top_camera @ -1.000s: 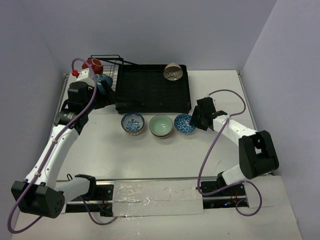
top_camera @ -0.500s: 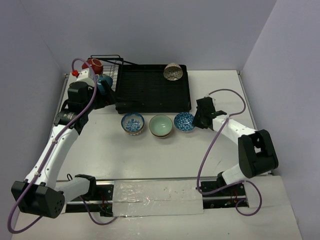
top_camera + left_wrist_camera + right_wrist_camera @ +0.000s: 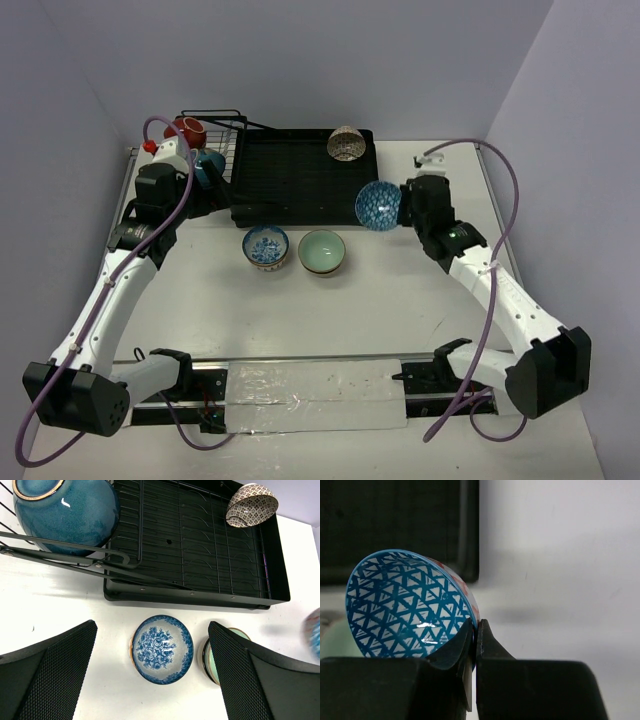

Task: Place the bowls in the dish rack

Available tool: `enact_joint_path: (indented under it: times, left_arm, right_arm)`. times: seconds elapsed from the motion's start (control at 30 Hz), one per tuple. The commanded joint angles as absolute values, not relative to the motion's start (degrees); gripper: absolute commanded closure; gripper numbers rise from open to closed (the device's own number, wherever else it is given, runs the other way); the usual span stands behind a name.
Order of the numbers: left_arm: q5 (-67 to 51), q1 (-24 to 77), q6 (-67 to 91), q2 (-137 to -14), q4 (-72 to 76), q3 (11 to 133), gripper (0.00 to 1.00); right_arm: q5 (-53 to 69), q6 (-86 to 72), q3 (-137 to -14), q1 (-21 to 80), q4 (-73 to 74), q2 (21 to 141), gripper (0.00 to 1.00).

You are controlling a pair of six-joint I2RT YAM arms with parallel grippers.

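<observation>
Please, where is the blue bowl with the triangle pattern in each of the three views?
Top external: blue triangle bowl right of centre, at the dish rack's near right corner.
Left wrist: a blur at the right edge, below middle.
Right wrist: left of centre, rim pinched by the right gripper.
Shared landmark: the dish rack.

The dish rack (image 3: 305,180) is black all over. The triangle bowl (image 3: 410,605) is bright blue with a net of white triangles inside and a bit of red outside. The flower bowl (image 3: 162,649) is white with blue flowers. The green bowl (image 3: 322,251) is plain pale green. The big bowl (image 3: 65,510) is deep blue with a gold rim. The patterned bowl (image 3: 251,505) is cream with small brown shapes. The desk (image 3: 330,310) is white.
</observation>
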State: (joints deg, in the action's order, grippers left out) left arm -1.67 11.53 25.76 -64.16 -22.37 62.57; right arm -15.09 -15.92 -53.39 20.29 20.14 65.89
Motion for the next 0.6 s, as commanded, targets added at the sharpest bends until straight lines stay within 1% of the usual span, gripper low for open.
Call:
enact_joint_path:
  times: [0.0,0.07,0.1,0.17,0.2,0.27,0.3,0.37,0.4,0.47,0.5,0.57]
  left_arm:
    - [-2.20,11.16,25.58,-63.19,-21.80,62.32,0.01]
    - [-2.20,11.16,25.49,-63.28,-21.88,62.31,0.01]
    - [-2.20,11.25,25.49,-63.28,-21.80,62.23,0.01]
    - [-2.29,11.25,25.49,-63.28,-21.71,62.23,0.01]
    - [-2.37,11.25,25.49,-63.37,-21.71,62.23,0.01]
    - [-2.02,11.25,25.40,-63.46,-21.71,62.23,0.01]
    - [-1.93,11.16,25.40,-63.54,-21.97,62.23,0.01]
    - [-1.41,11.08,24.96,-63.81,-22.15,62.40,0.01]
    - [-1.23,10.99,24.96,-64.24,-22.50,62.66,0.01]
    - [-1.49,10.72,24.87,-64.77,-22.67,62.84,0.01]
    - [-1.58,10.64,24.87,-65.21,-22.68,63.02,0.01]
    - [-2.11,10.20,24.87,-65.74,-22.50,63.02,0.01]
  right_arm:
    - [-20.91,-1.54,-58.44,21.61,4.27,64.33,1.00]
    - [-21.79,5.33,-59.67,22.93,-0.51,66.52,1.00]
    - [-21.88,12.76,-59.76,24.68,-7.49,67.58,1.00]
    - [-22.41,20.53,-59.42,25.92,-14.91,71.00,1.00]
    - [-22.67,27.27,-59.76,27.06,-20.25,72.58,1.00]
    - [-22.85,32.23,-60.99,27.33,-25.20,76.89,1.00]
    - [-22.33,36.43,-60.91,27.33,-30.88,78.30,1.00]
    - [-21.10,41.55,-60.04,27.51,-37.15,82.34,1.00]
    - [-19.88,46.01,-59.68,27.68,-44.14,83.83,1.00]
    - [-18.73,49.73,-57.93,27.86,-52.34,88.31,1.00]
    - [-17.68,53.66,-57.66,27.86,-58.82,89.90,1.00]
    - [-17.05,57.20,-57.22,27.86,-65.10,94.99,1.00]
